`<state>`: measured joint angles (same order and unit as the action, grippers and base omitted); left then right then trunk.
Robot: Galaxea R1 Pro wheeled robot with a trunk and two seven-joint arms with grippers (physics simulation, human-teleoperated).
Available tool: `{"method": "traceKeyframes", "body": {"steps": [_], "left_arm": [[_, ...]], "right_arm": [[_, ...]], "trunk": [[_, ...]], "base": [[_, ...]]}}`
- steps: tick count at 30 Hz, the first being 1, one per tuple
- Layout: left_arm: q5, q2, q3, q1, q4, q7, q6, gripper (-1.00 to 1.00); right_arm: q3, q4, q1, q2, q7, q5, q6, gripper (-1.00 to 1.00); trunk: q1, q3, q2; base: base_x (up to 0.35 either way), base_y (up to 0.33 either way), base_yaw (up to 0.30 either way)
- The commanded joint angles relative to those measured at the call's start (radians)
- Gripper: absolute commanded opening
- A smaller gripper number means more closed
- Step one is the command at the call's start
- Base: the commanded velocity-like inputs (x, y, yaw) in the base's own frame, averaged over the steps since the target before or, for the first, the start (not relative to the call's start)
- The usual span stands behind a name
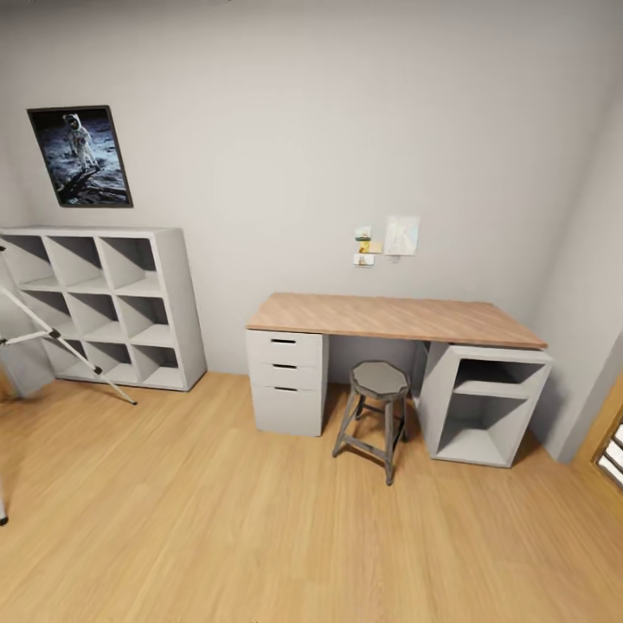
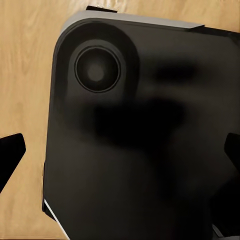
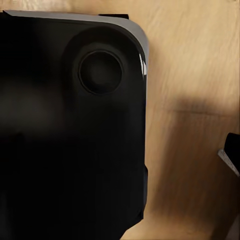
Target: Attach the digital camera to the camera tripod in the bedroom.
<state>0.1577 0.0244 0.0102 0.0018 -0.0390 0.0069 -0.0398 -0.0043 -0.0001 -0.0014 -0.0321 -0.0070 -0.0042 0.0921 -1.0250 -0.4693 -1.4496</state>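
While the camera tripod point(image 1: 61, 346) is glimpsed beside the white cube shelving point(image 1: 108, 303), nothing is carried. Both grippers are open.

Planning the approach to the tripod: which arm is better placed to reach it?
Left, tentatively. The tripod stands at the left edge of the head view, on the left arm's side. The arms point down over the base.

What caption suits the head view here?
Bedroom with a wooden desk, stool and white cube shelf; tripod legs at the left edge.
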Motion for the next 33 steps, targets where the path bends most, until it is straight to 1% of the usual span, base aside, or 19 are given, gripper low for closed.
{"method": "traceKeyframes", "body": {"steps": [1,4,8,13,14,18,21,22,27,33], "left_arm": [[0.007,0.0,0.001,0.0,-0.001,0.001,-0.002,1.0],[0.011,0.0,0.002,0.0,-0.001,0.001,-0.002,1.0],[0.037,-0.001,0.006,0.0,-0.001,0.001,-0.002,1.0],[0.084,-0.002,0.008,0.0,-0.001,0.001,-0.002,1.0],[0.105,-0.003,0.009,0.001,-0.001,0.001,-0.002,1.0],[0.146,-0.004,0.008,0.0,-0.001,0.001,-0.002,1.0],[0.158,-0.004,0.008,0.0,-0.001,0.001,-0.002,1.0],[0.167,-0.003,0.008,0.0,-0.001,0.001,-0.002,1.0],[0.169,-0.002,0.008,0.0,-0.001,0.001,-0.002,1.0],[0.169,0.0,0.006,0.0,-0.001,0.001,-0.001,1.0]], "right_arm": [[0.0,0.0,0.0,0.0,-0.001,0.0,0.003,1.0],[0.0,0.0,0.0,0.0,-0.001,0.0,0.004,1.0],[0.001,0.0,0.0,0.0,-0.001,0.001,0.004,1.0],[0.001,0.0,0.0,0.0,-0.001,0.001,0.004,1.0],[0.001,0.0,0.0,0.0,-0.001,0.001,0.004,1.0],[0.001,0.0,0.0,0.0,-0.001,0.001,0.004,1.0],[0.002,0.0,0.0,0.001,-0.001,0.002,0.004,1.0],[0.002,0.0,0.0,0.001,-0.001,0.003,0.005,1.0],[0.003,0.0,0.0,0.001,-0.001,0.003,0.005,1.0],[0.003,0.0,0.0,0.001,-0.001,0.003,0.005,1.0]], "trunk": [[0.0,-0.001,0.0],[0.0,-0.001,0.0],[0.0,-0.001,0.0],[0.0,-0.001,0.0],[0.0,-0.001,0.0],[0.0,-0.001,0.0],[0.0,-0.001,0.0],[0.0,-0.001,0.0],[0.0,-0.001,0.0],[0.0,-0.001,0.0]], "base": [[0.003,-0.008,0.275],[0.002,-0.005,0.276],[0.001,-0.002,0.276],[0.0,-0.001,0.276],[0.0,0.0,0.276],[0.0,0.0,0.275],[0.0,0.0,0.276],[0.0,0.0,0.275],[0.016,-0.008,0.276],[0.165,-0.12,0.276]]}}
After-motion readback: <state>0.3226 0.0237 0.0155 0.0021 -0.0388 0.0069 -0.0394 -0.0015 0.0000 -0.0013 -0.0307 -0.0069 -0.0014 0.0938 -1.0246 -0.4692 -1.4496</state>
